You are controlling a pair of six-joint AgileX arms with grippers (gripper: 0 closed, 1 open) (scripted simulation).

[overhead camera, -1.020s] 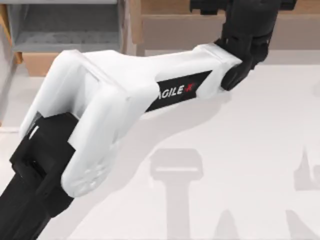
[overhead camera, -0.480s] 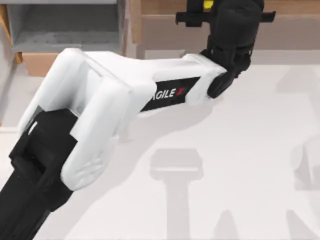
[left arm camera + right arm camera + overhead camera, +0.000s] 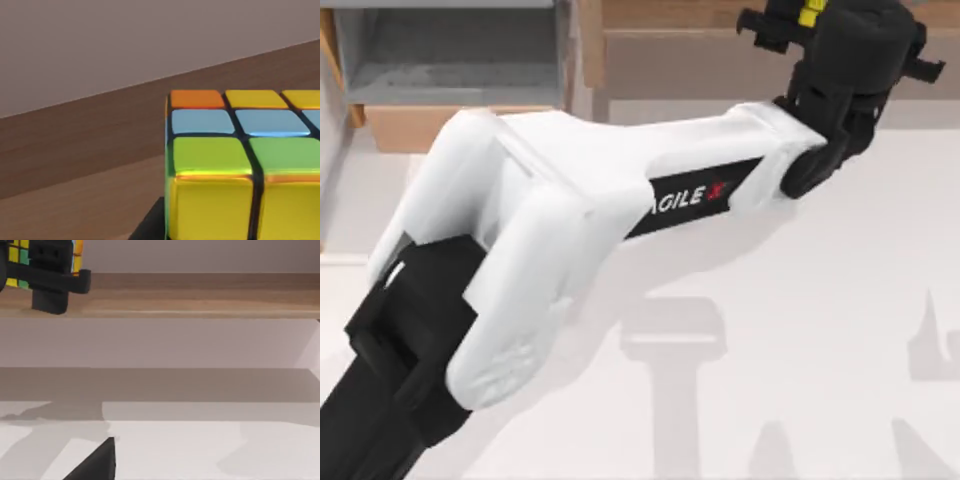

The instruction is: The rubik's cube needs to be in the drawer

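Note:
The rubik's cube (image 3: 810, 12) shows as a yellow sliver at the top view's back edge, right of centre, above the long brown shelf unit (image 3: 700, 45). My left gripper (image 3: 798, 20) is shut on it, with the arm stretched across the table from the front left. In the left wrist view the rubik's cube (image 3: 235, 170) is close up, with yellow, green, blue and orange tiles. The right wrist view shows the left gripper (image 3: 47, 270) holding the rubik's cube (image 3: 15, 255) just above the shelf top. The drawer (image 3: 450, 60) stands open at the back left, its grey inside bare.
The drawer's tan front panel (image 3: 405, 125) faces the table. The wooden shelf board (image 3: 200, 295) runs along the back above the white table (image 3: 800, 300). A dark part of my right gripper (image 3: 95, 462) sits low in the right wrist view.
The left gripper swung left along the shelf with the cube showing in it half a second ago. It has since swung back to the right, carrying the cube.

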